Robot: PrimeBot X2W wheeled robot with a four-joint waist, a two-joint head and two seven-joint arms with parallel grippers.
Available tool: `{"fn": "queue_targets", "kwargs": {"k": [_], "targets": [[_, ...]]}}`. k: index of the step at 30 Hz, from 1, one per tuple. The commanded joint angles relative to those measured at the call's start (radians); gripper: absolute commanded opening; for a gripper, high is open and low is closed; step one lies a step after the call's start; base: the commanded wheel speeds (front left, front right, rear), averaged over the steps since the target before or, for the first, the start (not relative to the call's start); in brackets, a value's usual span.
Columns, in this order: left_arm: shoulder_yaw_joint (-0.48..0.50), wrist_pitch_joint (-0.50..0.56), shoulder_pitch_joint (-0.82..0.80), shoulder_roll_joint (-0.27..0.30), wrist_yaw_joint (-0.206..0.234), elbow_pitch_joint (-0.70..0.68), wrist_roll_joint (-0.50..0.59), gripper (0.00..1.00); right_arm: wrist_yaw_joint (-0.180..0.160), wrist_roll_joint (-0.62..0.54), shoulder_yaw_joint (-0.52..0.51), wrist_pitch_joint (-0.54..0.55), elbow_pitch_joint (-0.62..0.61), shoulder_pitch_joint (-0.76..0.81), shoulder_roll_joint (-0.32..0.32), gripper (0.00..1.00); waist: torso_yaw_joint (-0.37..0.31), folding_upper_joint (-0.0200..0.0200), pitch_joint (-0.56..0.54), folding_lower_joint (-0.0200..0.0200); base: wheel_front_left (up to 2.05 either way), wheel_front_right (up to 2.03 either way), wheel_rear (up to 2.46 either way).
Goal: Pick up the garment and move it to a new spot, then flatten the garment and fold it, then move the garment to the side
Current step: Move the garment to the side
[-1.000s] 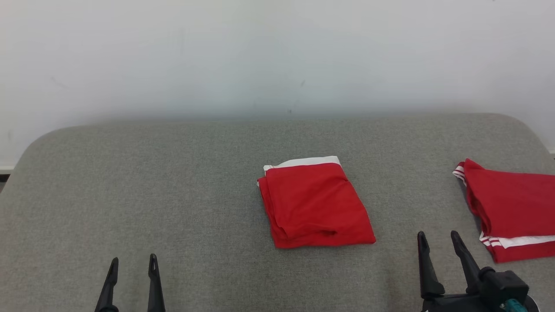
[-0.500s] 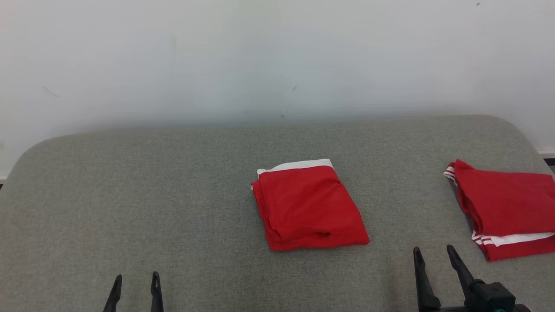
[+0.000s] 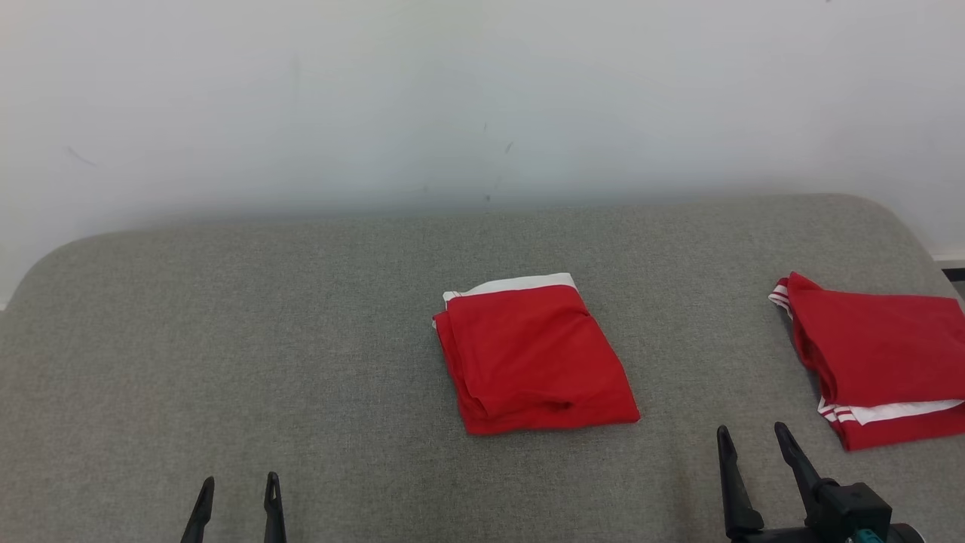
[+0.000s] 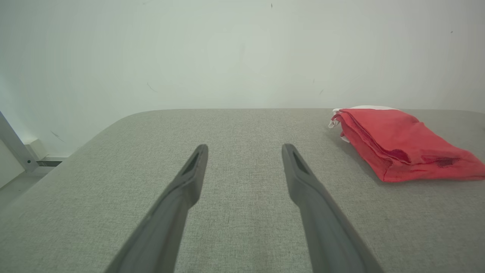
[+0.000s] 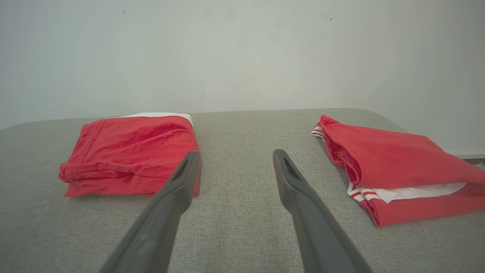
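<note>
Nearest, the left gripper (image 3: 240, 483) and right gripper (image 3: 752, 431) hover low over the grey fabric-covered bench (image 3: 226, 339), both spread wide and holding nothing. Beyond them, mid-bench, lies the folded red garment with white trim (image 3: 531, 354), seemingly awaiting its move aside. Another folded red garment with striped trim (image 3: 874, 354) sits near the right edge.

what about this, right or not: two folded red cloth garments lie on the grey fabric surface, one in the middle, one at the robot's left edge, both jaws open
Wrong side: the head view shows the striped-trim folded red cloth garment at the robot's right edge of the grey fabric surface, not its left. The other folded red cloth garment is in the middle; the rest holds.
</note>
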Motion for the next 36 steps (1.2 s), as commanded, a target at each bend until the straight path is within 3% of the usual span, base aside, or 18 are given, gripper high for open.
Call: {"fn": "queue_targets", "kwargs": {"k": [1,10,16,20,28,36], "targets": [[0.0,-0.003,-0.003,-0.001,0.0,-0.001,0.009,1.0,-0.003,-0.002,-0.002,0.004,-0.006,-0.005,0.003,1.0,0.0,0.0,0.001,0.0,0.0,0.0,0.0],[-0.003,-0.003,-0.003,-0.002,-0.001,-0.006,0.009,1.0,-0.003,-0.008,0.0,0.019,-0.025,-0.014,0.004,1.0,0.006,0.0,0.007,0.0,0.0,0.0,0.0],[-0.016,-0.003,-0.011,-0.002,0.008,-0.016,-0.001,1.0,-0.003,0.011,0.037,0.127,-0.066,-0.074,-0.024,1.0,0.023,0.0,0.024,0.0,0.0,0.0,0.0],[-0.032,-0.003,-0.018,-0.002,0.016,-0.03,-0.006,1.0,-0.003,0.051,0.066,0.293,-0.077,-0.159,-0.076,1.0,0.042,0.0,0.044,0.0,0.0,0.0,0.0],[-0.077,-0.003,-0.052,-0.002,0.028,-0.054,-0.028,1.0,-0.003,0.171,0.106,0.765,-0.031,-0.372,-0.211,1.0,0.125,0.0,0.117,0.0,0.0,0.0,0.0],[-0.116,-0.003,-0.092,-0.002,0.04,-0.068,-0.044,1.0,-0.003,0.201,0.077,1.008,0.075,-0.518,-0.261,1.0,0.233,0.0,0.212,0.0,0.0,0.0,0.0]]}}
